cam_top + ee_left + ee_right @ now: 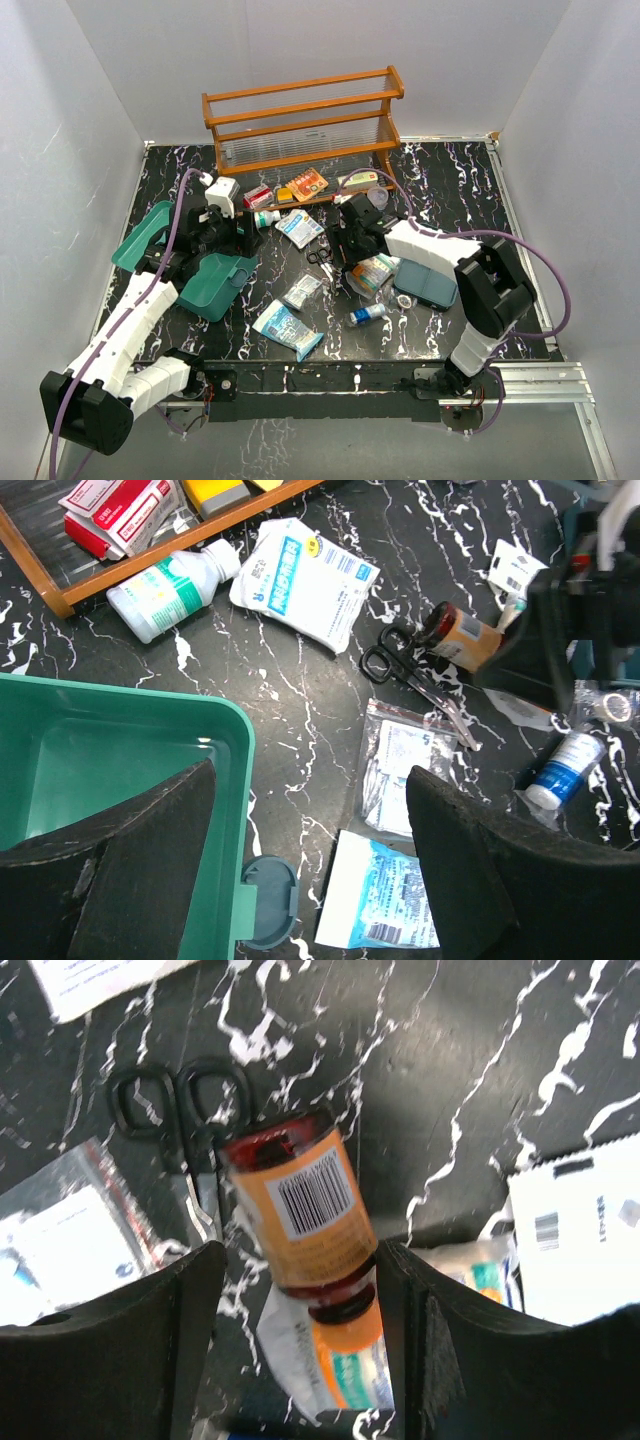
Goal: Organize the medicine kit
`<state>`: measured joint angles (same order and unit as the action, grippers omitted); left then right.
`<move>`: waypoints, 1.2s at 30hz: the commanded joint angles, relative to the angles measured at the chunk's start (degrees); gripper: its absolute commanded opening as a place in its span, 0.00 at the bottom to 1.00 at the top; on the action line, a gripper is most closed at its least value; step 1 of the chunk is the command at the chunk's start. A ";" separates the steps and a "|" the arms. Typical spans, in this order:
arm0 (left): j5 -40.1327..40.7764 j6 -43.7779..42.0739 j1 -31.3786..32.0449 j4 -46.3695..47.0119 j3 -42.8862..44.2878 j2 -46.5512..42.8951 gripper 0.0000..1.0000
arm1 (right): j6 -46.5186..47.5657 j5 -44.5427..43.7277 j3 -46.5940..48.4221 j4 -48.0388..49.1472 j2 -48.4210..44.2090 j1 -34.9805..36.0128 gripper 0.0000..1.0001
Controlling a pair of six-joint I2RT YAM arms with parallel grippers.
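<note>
Fingers (150,860) of left gripper (310,780): spread wide, nothing between; one over the open tub of the medicine kit (100,740), the other just right of the medicine kit's rim. Fingers (440,1360) of right gripper (300,1250): part open around amber bottle (300,1210), well right of the medicine kit. Scissors (400,665) between medicine kit and bottle.

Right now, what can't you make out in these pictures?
- Floor of the medicine kit: left wrist view, cut off by the edge, covered by the left gripper.
- Label wording on the orange bottle: right wrist view, blurred.
- Whether the right gripper clamps it: same view, contact unclear.
</note>
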<state>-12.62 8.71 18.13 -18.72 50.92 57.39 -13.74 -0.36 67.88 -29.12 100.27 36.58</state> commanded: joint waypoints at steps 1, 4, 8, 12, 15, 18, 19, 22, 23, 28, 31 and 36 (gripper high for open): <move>-0.72 2.15 -0.01 -1.18 1.82 -2.05 0.79 | 3.73 -5.70 5.58 -1.72 4.61 0.75 0.60; -0.39 2.59 0.02 -1.06 2.27 -2.34 0.81 | 5.15 -6.09 6.99 -2.16 6.63 0.78 0.59; -0.30 3.28 0.02 -0.26 2.92 -2.50 0.82 | 6.03 -6.80 9.56 -2.09 8.20 0.85 0.58; -0.05 3.24 0.00 -0.11 3.34 -2.71 0.84 | 7.21 -7.49 12.36 -2.32 10.17 0.86 0.61; 0.35 3.08 0.00 -0.53 3.49 -2.84 0.85 | 8.52 -7.70 13.74 -2.56 11.74 0.86 0.61; 0.42 2.82 0.04 -1.05 3.71 -3.05 0.85 | 10.04 -7.40 14.45 -2.53 12.86 0.85 0.53; 0.34 2.81 -0.01 -1.03 3.75 -3.20 0.85 | 10.57 -6.90 14.63 -2.57 13.20 0.85 0.49; 0.30 2.72 -0.02 -0.91 3.69 -3.50 0.85 | 10.71 -6.34 15.22 -2.52 14.00 0.84 0.39; 0.32 2.85 -0.04 -0.87 3.67 -3.63 0.85 | 10.47 -5.99 15.49 -2.41 13.96 0.78 0.36; -1.02 5.36 -0.02 1.19 2.80 -4.68 0.85 | 4.92 -4.95 14.23 1.92 9.23 0.81 0.32; -1.09 8.90 0.02 4.32 1.26 -6.18 0.85 | -3.41 -3.19 12.12 7.16 3.20 0.85 0.31; -2.55 14.51 -0.02 14.24 -3.50 -9.92 0.85 | -25.50 2.09 3.62 24.69 -9.56 0.81 0.33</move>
<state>-13.17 18.09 18.13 -13.89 50.57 50.92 -19.46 -2.31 74.96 -23.70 103.37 37.17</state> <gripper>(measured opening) 0.850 0.411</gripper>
